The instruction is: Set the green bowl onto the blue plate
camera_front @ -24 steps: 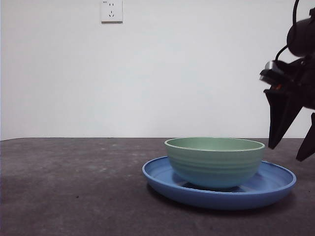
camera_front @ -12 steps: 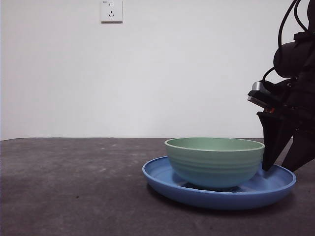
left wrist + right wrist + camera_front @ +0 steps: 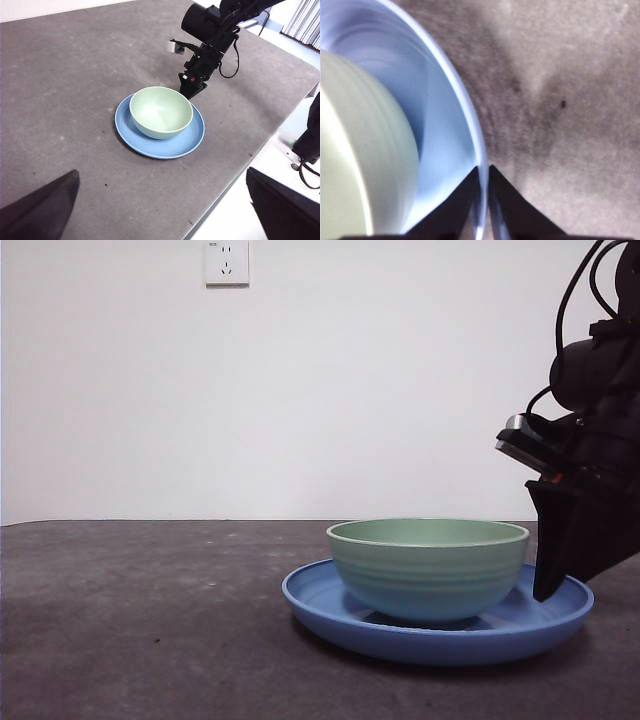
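The green bowl point(image 3: 428, 570) sits upright in the middle of the blue plate point(image 3: 325, 608) on the dark table. My right gripper point(image 3: 546, 590) comes down at the plate's right edge and is shut on its rim. In the right wrist view the two jaws point(image 3: 483, 172) pinch the blue plate's rim point(image 3: 451, 90), with the bowl's ridged side point(image 3: 365, 150) beside them. The left wrist view, from high above, shows the bowl point(image 3: 161, 112) on the plate point(image 3: 150, 148) and the right gripper point(image 3: 190, 91) at the plate's rim. My left gripper point(image 3: 161, 172) is open and empty.
A white wall outlet point(image 3: 226, 262) is on the back wall. The grey table point(image 3: 65, 75) ends at an edge point(image 3: 235, 170) near the plate, with floor beyond it.
My right gripper came down from above the plate's right side and closed on its rim. The plate and bowl have shifted a little to the left.
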